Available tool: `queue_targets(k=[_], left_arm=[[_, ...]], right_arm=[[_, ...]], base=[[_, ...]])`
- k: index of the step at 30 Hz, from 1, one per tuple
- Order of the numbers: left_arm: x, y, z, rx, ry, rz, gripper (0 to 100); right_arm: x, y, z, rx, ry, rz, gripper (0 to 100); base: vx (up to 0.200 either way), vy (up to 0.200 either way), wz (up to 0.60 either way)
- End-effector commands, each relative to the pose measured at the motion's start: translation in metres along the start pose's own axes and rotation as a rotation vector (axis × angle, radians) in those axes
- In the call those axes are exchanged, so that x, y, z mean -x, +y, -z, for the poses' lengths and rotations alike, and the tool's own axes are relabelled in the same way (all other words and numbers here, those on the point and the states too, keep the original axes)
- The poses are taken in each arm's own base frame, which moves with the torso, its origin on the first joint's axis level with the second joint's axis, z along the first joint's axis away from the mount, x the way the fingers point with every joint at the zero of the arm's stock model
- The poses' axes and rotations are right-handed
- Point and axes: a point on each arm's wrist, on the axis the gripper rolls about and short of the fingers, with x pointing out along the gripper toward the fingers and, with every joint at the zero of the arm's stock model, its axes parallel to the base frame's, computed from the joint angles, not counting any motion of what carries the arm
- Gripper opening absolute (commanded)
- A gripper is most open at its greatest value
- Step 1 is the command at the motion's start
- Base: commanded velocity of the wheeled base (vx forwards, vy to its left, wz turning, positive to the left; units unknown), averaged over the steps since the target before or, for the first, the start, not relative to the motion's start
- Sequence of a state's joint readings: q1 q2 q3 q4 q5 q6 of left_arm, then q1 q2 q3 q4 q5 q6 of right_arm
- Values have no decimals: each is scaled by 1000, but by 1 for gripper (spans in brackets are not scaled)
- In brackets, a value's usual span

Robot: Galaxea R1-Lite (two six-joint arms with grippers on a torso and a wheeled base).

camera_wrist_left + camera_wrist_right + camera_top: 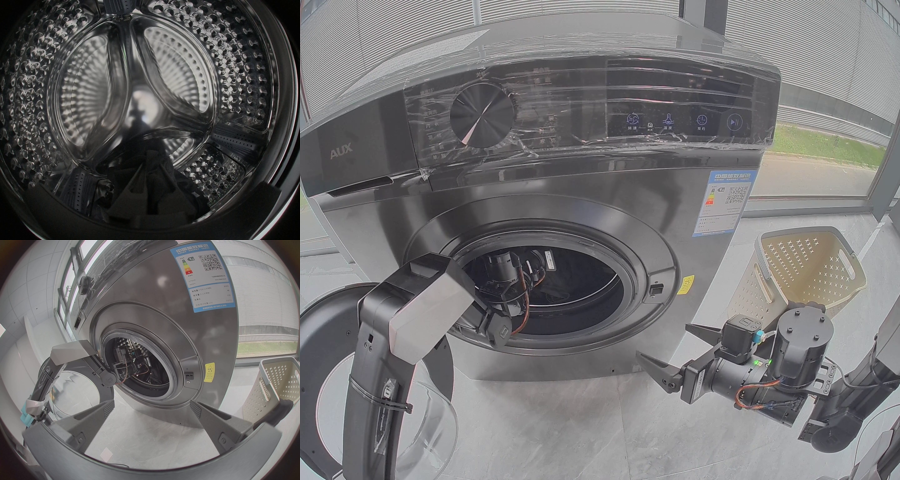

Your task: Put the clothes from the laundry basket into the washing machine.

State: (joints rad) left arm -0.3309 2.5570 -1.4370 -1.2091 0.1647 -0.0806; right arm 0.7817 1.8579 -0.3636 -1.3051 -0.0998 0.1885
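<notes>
My left gripper (503, 278) is inside the round opening of the washing machine (581, 187), past the door rim. From its own camera I look into the steel drum (237, 62). A dark piece of clothing (151, 175) lies at the bottom of the drum. It is dark there, and my left fingers are nearly closed.

My right gripper (665, 342) hangs low in front of the machine, to the right of the opening, with its fingers spread wide and nothing between them. The laundry basket (765, 247) stands on the floor to the right of the machine, just behind my right arm. The machine's door (319, 350) is swung open to the left.
</notes>
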Motion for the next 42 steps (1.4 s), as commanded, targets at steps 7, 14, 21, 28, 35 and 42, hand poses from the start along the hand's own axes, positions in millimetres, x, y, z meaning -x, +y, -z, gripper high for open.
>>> queue_targets(k=[7,14,21,28,35,42], left_arm=[[-2,1,13,10,-3,-2,100],[10,-5,18,11,32,14,100],[51,-24,13,0,105,69,100],[108,-33,3,-13,171,126,100],[163,-32,-5,-26,217,163,100],[213,-34,-28,21,269,208,100]], right_arm=[[0,1,1,1,3,-3,100],[0,1,0,0,0,-2,100],[3,1,3,2,10,0,100],[14,-4,5,-5,13,3,100],[26,-6,5,-11,15,7,100],[49,-4,7,-5,27,-6,100]], base=[[0,0,0],[0,0,0],[0,0,0],[0,0,0],[0,0,0],[0,0,0]])
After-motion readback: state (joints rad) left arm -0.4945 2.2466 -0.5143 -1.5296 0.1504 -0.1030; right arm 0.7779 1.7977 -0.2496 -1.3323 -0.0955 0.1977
